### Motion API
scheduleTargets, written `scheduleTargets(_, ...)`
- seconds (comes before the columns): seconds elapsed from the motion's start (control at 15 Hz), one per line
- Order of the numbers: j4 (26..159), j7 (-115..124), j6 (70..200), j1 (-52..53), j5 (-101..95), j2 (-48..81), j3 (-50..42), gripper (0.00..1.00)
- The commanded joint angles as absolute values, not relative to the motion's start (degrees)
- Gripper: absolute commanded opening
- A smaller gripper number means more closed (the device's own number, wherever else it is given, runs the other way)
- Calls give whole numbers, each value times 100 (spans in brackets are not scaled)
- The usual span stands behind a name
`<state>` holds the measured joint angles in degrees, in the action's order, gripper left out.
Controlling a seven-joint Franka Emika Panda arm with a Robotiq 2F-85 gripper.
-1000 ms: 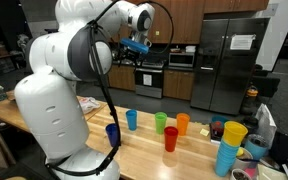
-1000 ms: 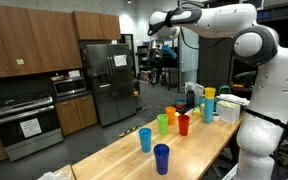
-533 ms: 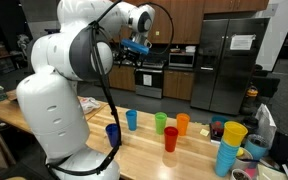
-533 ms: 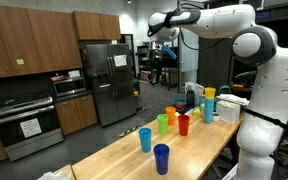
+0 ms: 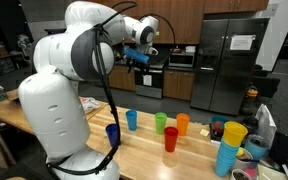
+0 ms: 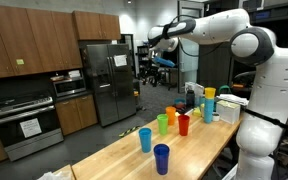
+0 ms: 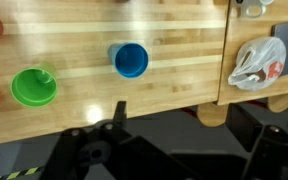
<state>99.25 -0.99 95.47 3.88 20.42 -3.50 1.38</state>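
Note:
My gripper (image 5: 140,55) (image 6: 162,60) hangs high above the wooden table (image 5: 144,150) (image 6: 124,155), far from everything on it. In the wrist view its dark fingers (image 7: 114,125) frame the bottom edge; the gripper (image 7: 189,150) is open and holds nothing. Below it, seen from above, stand a blue cup (image 7: 131,60) and a green cup (image 7: 34,87). In both exterior views a row of cups stands on the table: dark blue (image 5: 112,133) (image 6: 161,158), light blue (image 5: 131,120) (image 6: 145,139), green (image 5: 160,122) (image 6: 163,123), orange (image 5: 182,123) (image 6: 171,115) and red (image 5: 171,139) (image 6: 183,124).
A yellow cup tops a stack of light-blue cups (image 5: 227,155) (image 6: 208,105) at the table's end. A white plastic bag (image 7: 256,65) lies on the neighbouring tabletop. A steel fridge (image 5: 234,60) (image 6: 112,80), ovens and wooden cabinets line the kitchen wall behind.
The arm's upper part has tipped and the gripper has come down a little. The jaws stay wide, and the cups have not moved.

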Motion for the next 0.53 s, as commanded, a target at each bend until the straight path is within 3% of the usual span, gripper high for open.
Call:
scheduleTargets(0.0, 10817, 447, 10442, 314, 1941, -810, 186, 100)
scheduleTargets(0.47, 12256, 571, 11025, 174, 1161, -1662, 119, 100)
